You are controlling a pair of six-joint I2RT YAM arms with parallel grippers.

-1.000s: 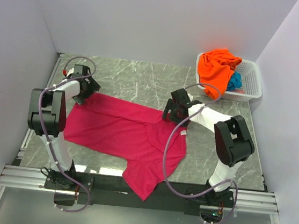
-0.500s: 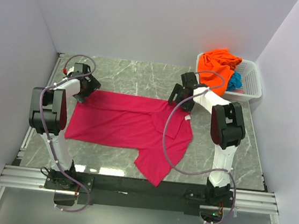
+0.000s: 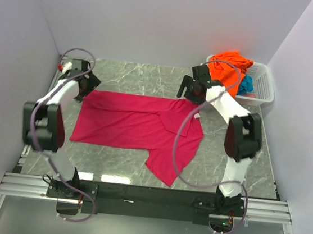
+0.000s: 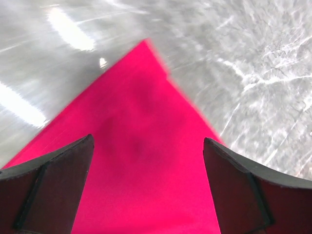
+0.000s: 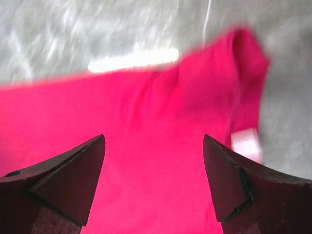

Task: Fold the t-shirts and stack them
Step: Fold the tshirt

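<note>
The magenta-pink t-shirt (image 3: 133,123) lies spread on the marble table, with one part trailing toward the near edge at the lower right. My left gripper (image 3: 84,88) is open over its far left corner, and cloth (image 4: 146,165) fills the space between the wide-apart jaws (image 4: 147,139). My right gripper (image 3: 186,94) is open over the far right edge, near the white neck label (image 5: 246,141); the shirt (image 5: 146,122) lies under its spread jaws (image 5: 153,137). The orange t-shirt (image 3: 228,70) and the teal-blue t-shirt (image 3: 246,85) sit bunched in the basket.
The white lattice basket (image 3: 263,87) stands at the far right corner, just right of my right arm. Grey walls close in the table at the left, back and right. Bare marble (image 3: 138,78) shows beyond the shirt.
My right arm moved toward the far side and the magenta shirt went with it. It now lies flatter and farther back, and its lower part no longer hangs over the near edge.
</note>
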